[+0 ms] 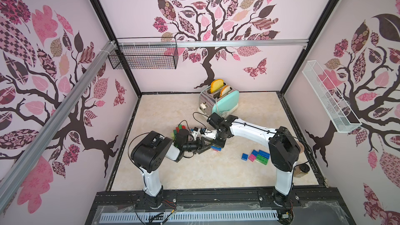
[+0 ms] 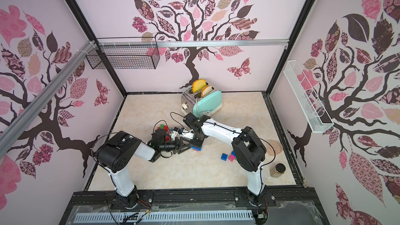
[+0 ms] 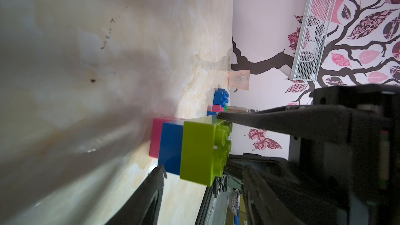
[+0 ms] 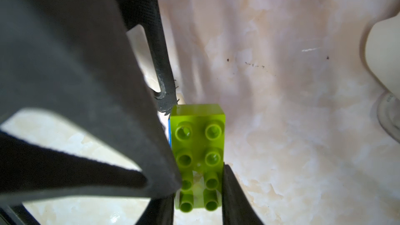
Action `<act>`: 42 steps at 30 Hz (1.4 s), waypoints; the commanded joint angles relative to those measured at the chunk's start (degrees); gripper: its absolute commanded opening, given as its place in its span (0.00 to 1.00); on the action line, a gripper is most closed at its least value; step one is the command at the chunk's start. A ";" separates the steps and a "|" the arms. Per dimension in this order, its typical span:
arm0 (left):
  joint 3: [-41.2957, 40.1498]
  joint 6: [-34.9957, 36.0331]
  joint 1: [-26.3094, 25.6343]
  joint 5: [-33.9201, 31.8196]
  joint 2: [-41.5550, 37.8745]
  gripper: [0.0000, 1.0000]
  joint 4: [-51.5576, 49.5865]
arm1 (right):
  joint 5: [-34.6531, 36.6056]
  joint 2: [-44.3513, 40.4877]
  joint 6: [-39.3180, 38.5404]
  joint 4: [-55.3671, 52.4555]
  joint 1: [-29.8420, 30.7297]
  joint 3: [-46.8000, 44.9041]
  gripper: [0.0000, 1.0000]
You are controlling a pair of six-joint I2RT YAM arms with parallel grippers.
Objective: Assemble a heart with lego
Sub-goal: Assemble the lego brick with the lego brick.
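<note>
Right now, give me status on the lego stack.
Right gripper shut on lime brick, atop blue brick. Left gripper beside them, grip unclear. Toaster behind, apart.

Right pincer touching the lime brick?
Touching. In the right wrist view the right pincer clamps the lime brick, a finger against each long side.

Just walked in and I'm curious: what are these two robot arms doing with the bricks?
They are stacking chunky plastic bricks. The right gripper is shut on a lime-green studded brick that tops a blue brick and a pink brick on the marbled table. The left gripper straddles that stack; whether it squeezes is unclear. More loose bricks lie beside the right arm.
</note>
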 commanded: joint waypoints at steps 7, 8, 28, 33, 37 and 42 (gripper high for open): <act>-1.36 -2.78 -0.81 0.94 5.05 0.60 10.11 | -3.41 -0.40 0.43 0.16 0.11 -0.89 0.07; -1.48 -2.90 -0.78 0.89 5.33 0.60 10.65 | -3.86 -0.40 0.43 -0.06 0.08 -0.78 0.07; -1.49 -3.85 -1.02 -0.61 8.24 0.53 13.46 | -2.25 0.54 2.41 2.69 0.13 -4.24 0.07; -1.19 -4.20 -1.49 -0.88 9.55 0.53 14.01 | -0.92 0.82 1.33 2.76 0.12 -4.20 0.07; -1.25 -4.51 -1.64 -1.37 9.51 0.51 14.00 | -1.64 1.01 0.83 1.91 0.16 -4.00 0.07; -1.46 -4.81 -1.84 -1.84 9.68 0.48 13.82 | -3.04 0.65 0.52 1.92 0.16 -5.09 0.06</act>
